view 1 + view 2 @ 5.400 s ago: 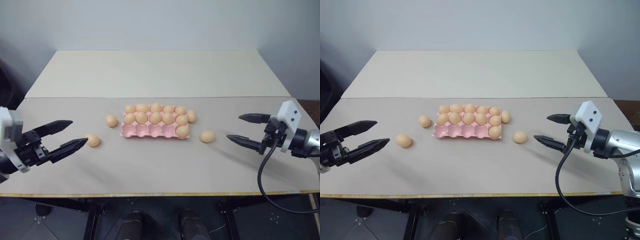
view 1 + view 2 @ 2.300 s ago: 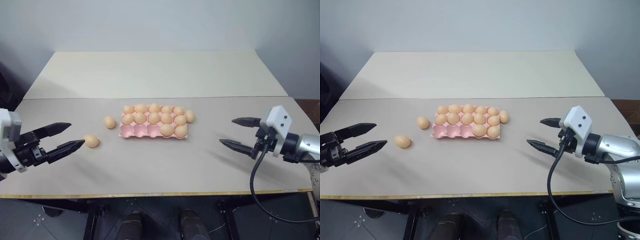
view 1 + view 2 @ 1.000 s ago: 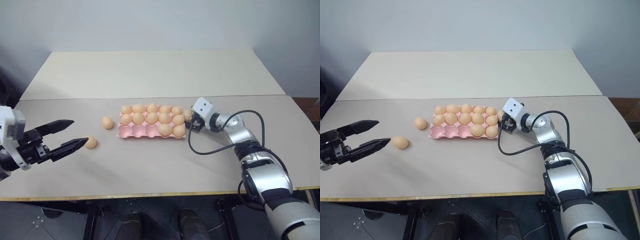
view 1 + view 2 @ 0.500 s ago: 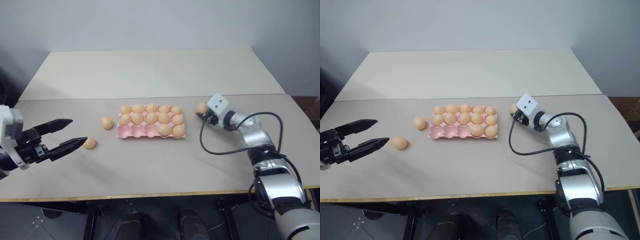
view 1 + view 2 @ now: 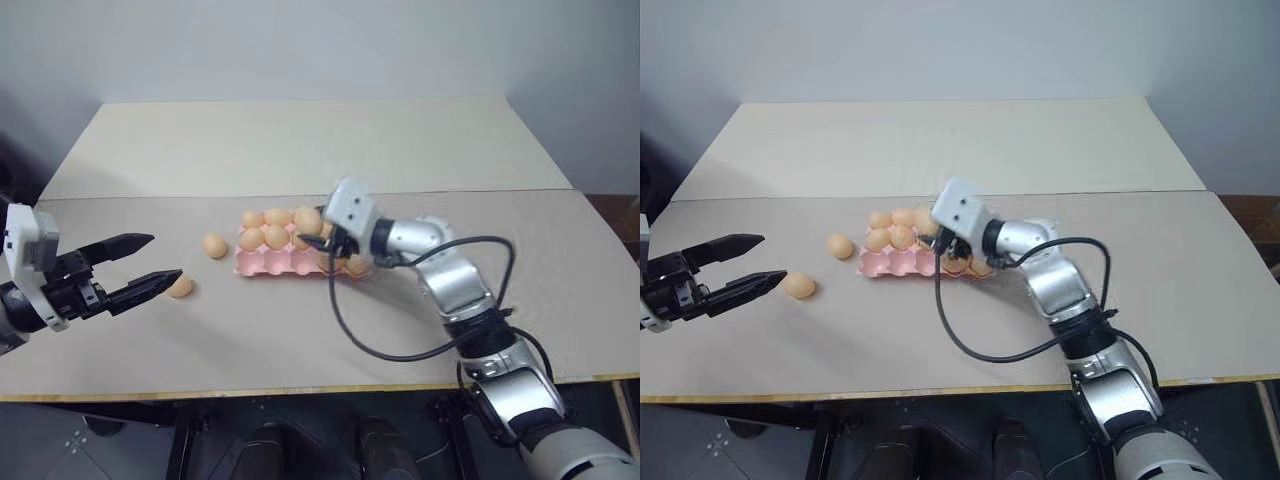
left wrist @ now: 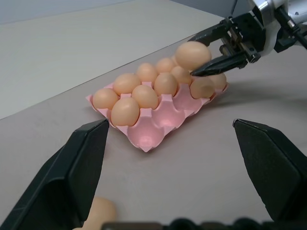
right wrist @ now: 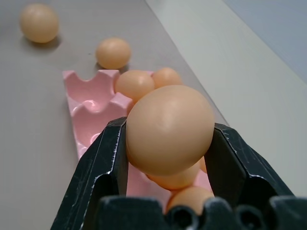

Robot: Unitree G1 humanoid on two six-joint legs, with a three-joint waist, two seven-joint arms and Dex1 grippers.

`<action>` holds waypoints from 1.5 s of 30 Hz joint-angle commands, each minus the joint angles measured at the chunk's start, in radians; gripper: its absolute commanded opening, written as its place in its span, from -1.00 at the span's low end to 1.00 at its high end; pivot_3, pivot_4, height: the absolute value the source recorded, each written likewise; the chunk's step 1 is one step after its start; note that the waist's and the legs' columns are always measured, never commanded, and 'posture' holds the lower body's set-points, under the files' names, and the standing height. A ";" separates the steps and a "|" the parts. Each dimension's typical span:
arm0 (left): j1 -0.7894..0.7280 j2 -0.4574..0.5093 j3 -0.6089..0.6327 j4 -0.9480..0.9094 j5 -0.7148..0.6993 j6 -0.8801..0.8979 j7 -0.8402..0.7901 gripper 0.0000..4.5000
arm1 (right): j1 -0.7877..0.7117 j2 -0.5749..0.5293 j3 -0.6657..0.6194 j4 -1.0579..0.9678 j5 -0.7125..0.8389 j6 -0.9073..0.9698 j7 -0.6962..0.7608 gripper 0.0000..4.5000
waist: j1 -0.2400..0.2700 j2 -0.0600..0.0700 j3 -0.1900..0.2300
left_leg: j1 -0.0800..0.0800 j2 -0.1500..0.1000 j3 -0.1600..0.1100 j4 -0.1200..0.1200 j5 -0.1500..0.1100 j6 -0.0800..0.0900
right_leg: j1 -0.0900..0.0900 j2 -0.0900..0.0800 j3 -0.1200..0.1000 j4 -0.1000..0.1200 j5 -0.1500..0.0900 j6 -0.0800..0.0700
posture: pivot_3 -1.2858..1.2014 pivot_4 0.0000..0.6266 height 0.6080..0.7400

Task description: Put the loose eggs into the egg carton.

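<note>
Where right fingers [image 7: 115,163] clamp, egg [image 7: 169,128] hides carton [image 7: 84,108].

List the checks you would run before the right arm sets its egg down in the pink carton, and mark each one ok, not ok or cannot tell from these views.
1. Egg secured: the right end effector is shut on the held egg, a finger on each side. Ok.
2. Egg above the egg carton: it hangs over the tray. Ok.
3. Free cup available: empty cups show in the near row. Ok.
4. Egg lined up over an empty cup: cannot tell.
5. Left end effector out of the way: open, off to the side near a loose egg. Ok.
6. All loose eggs collected: two lie on the table, the second beside the carton. Not ok.
</note>
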 commanded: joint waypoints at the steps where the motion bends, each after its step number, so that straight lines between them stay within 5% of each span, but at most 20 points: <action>1: 0.013 0.002 0.033 -0.022 -0.009 -0.011 0.000 1.00 | -0.008 0.013 0.025 0.017 -0.033 0.000 -0.016 -0.03 | -0.001 0.000 0.000 | 0.000 0.000 0.000 0.000 0.000 0.000 | 0.000 0.000 0.000 0.000 0.000 0.000 | 0.03 -0.52 1.00; 2: 0.018 0.002 0.037 -0.024 -0.009 -0.010 0.000 1.00 | -0.006 0.012 0.040 0.026 -0.043 -0.004 -0.013 -0.03 | -0.001 0.000 0.000 | 0.000 0.000 0.000 0.000 0.000 0.000 | 0.000 0.000 0.000 0.000 0.000 0.000 | 0.03 -0.52 1.00; 9: 0.033 0.003 0.041 -0.032 -0.014 -0.010 0.004 1.00 | 0.010 0.030 0.079 0.054 -0.079 0.009 -0.022 0.96 | -0.004 0.000 0.000 | 0.000 0.000 0.000 0.000 0.000 0.000 | 0.000 0.000 0.000 0.000 0.000 0.000 | 0.03 -0.52 1.00; 10: 0.033 0.003 0.040 -0.034 -0.015 -0.009 0.005 1.00 | 0.007 0.036 0.069 0.063 -0.086 0.010 -0.045 0.98 | -0.005 0.000 0.000 | 0.000 0.000 0.000 0.000 0.000 0.000 | 0.000 0.000 0.000 0.000 0.000 0.000 | 0.03 -0.52 1.00; 18: 0.025 0.009 0.040 -0.021 -0.008 -0.013 0.004 1.00 | 0.026 -0.048 -0.119 -0.210 0.058 0.135 0.025 0.98 | -0.002 0.000 0.000 | 0.000 0.000 0.000 -0.002 0.000 0.000 | -0.001 0.000 0.000 0.000 0.000 0.000 | 0.03 -0.52 1.00; 24: 0.039 0.034 0.066 0.027 0.021 -0.032 -0.030 1.00 | 0.150 -0.284 -0.387 -0.461 0.332 0.261 0.201 0.98 | 0.014 0.000 0.000 | 0.000 0.000 0.000 -0.002 0.000 0.000 | 0.000 0.000 0.000 -0.001 0.000 0.000 | 0.03 -0.52 1.00; 31: 0.133 0.020 0.144 0.008 0.028 -0.018 -0.043 1.00 | 0.424 -0.526 -0.658 -0.529 0.521 0.247 0.366 0.98 | 0.012 0.000 0.000 | 0.002 0.000 0.001 -0.004 0.000 0.000 | 0.002 0.000 0.000 -0.002 0.000 0.000 | 0.03 -0.52 1.00; 39: 0.141 0.000 0.132 -0.024 0.028 0.003 0.025 1.00 | 0.488 -0.561 -0.675 -0.530 0.567 0.237 0.312 0.98 | 0.014 -0.001 0.000 | 0.005 0.001 0.003 -0.005 0.000 0.000 | 0.004 0.000 0.001 -0.001 0.000 0.000 | 0.03 -0.52 1.00; 45: 0.001 -0.036 -0.044 -0.053 0.128 0.232 0.431 1.00 | 0.471 -0.556 -0.634 -0.503 0.540 0.188 0.270 0.98 | 0.020 -0.001 0.000 | 0.004 0.000 0.003 -0.005 0.000 0.000 | 0.004 -0.001 0.000 -0.002 0.000 0.000 | 0.03 -0.52 1.00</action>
